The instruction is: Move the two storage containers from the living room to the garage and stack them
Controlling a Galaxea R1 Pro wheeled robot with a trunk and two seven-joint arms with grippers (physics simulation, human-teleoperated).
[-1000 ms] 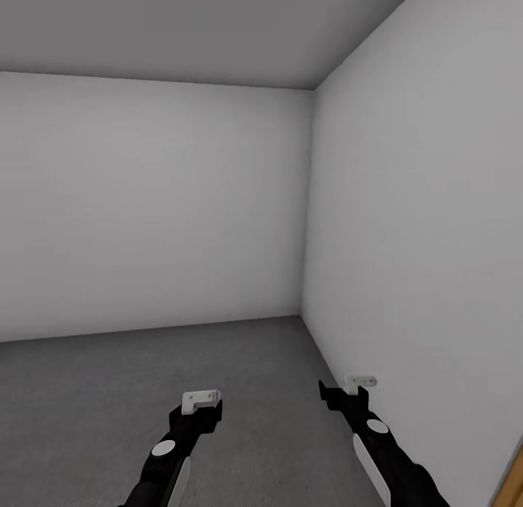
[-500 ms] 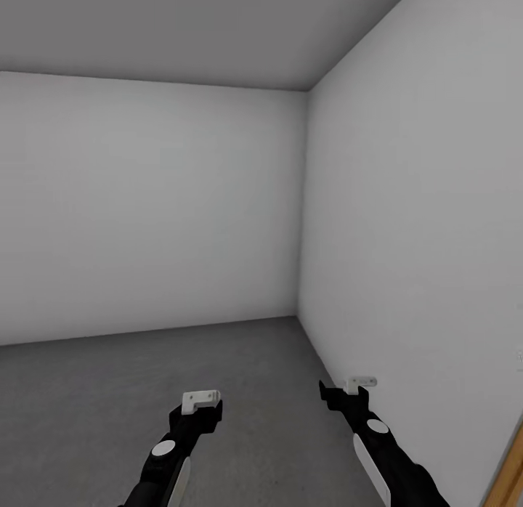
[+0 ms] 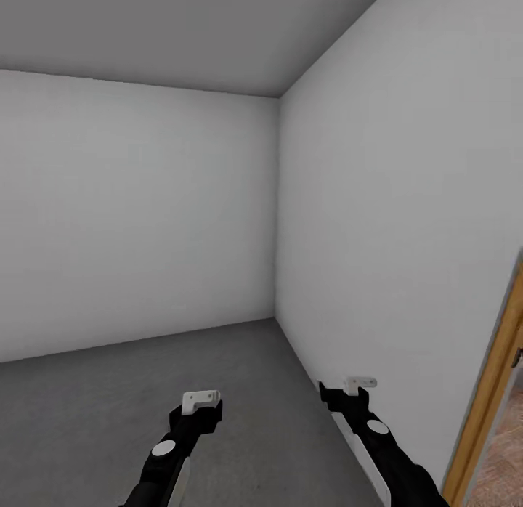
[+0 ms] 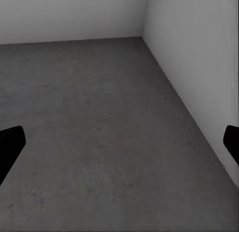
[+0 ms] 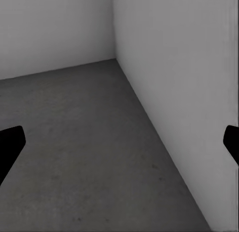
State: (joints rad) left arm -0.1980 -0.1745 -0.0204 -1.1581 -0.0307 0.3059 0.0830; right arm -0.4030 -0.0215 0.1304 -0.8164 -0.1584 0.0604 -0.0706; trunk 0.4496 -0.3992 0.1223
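I am in the garage, a bare room with white walls [image 3: 131, 216] and a dark grey concrete floor [image 3: 94, 405]. My left gripper [image 3: 201, 399] hangs low over the floor, open and empty; the left wrist view shows its fingertips [image 4: 11, 142] wide apart above bare concrete [image 4: 114, 117]. The right gripper [image 3: 347, 388] is close to the right-hand wall, also open and empty, with its fingertips [image 5: 10, 142] spread in the right wrist view. The two storage containers are out of view.
The right-hand wall [image 3: 392, 224] runs close beside my right arm and meets the back wall at a corner [image 3: 277, 216]. A wooden door frame [image 3: 485, 405] stands at the far right, with brown plank flooring [image 3: 507, 467] beyond it.
The camera has swung to the right: the wall corner has slid left in the picture and the wooden door frame has come into view. Both arms hold the same pose.
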